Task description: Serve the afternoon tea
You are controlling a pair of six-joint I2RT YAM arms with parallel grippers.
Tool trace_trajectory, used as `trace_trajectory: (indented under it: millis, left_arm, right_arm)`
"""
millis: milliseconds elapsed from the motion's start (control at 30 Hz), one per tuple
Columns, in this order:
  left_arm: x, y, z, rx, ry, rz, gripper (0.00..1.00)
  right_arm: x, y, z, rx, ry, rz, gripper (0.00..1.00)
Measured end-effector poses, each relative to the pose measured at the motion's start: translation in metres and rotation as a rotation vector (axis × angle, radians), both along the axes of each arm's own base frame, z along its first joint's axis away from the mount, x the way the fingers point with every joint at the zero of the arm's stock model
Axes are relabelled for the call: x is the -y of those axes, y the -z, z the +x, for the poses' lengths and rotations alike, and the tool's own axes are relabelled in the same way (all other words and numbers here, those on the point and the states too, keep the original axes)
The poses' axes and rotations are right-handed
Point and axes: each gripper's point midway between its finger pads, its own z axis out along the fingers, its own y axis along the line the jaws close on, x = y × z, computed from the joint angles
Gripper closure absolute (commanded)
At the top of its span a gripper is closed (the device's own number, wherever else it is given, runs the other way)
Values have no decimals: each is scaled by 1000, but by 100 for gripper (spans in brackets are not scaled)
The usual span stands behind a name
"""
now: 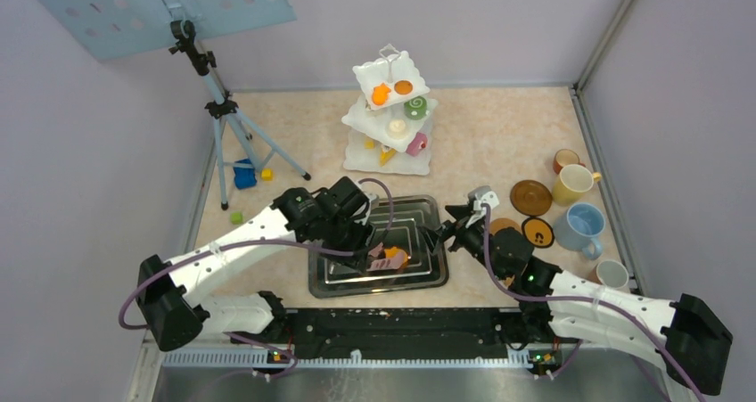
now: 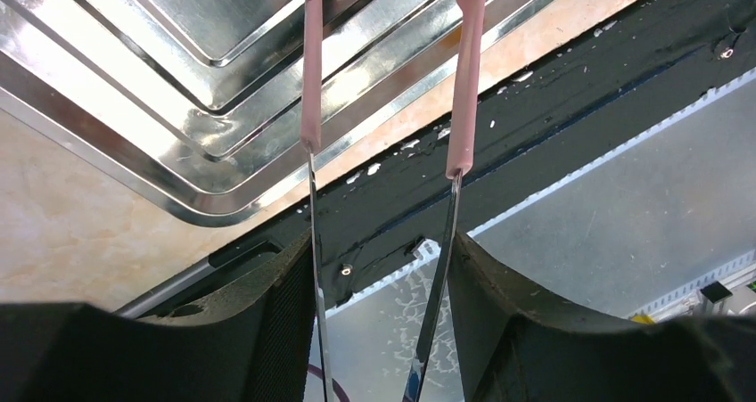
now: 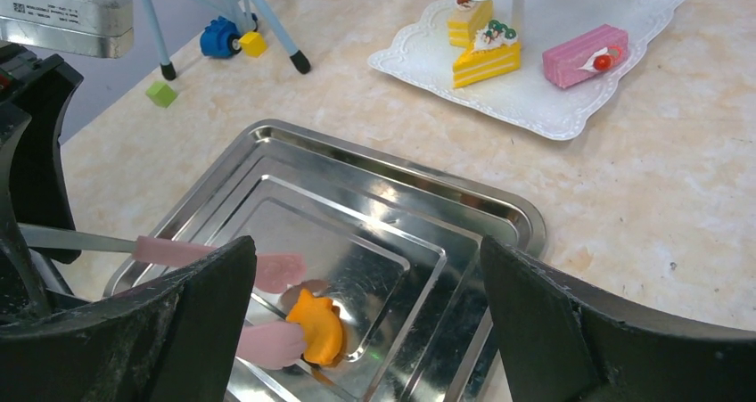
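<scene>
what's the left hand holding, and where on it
The left hand holds the pink tongs by their bare steel arms, behind the pink tips.

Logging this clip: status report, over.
Left pincer gripping tongs. Right pincer open, empty, over tray edge. Orange pastry in tray, at tongs' tips. Nothing blocking.

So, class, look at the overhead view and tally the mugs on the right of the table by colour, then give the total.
Blue mug: 1
Yellow mug: 1
Brown mug: 1
Grey mug: 1
Total: 4
</scene>
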Motion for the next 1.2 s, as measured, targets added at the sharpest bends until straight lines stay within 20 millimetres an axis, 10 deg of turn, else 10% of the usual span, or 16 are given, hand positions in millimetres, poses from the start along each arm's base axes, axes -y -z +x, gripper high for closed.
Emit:
trace_trajectory:
  millis: [1200]
  left_arm:
    - [21,25,-9,38,99,226,46]
  right_arm:
    - [6,6,-3,-15,13,8,6]
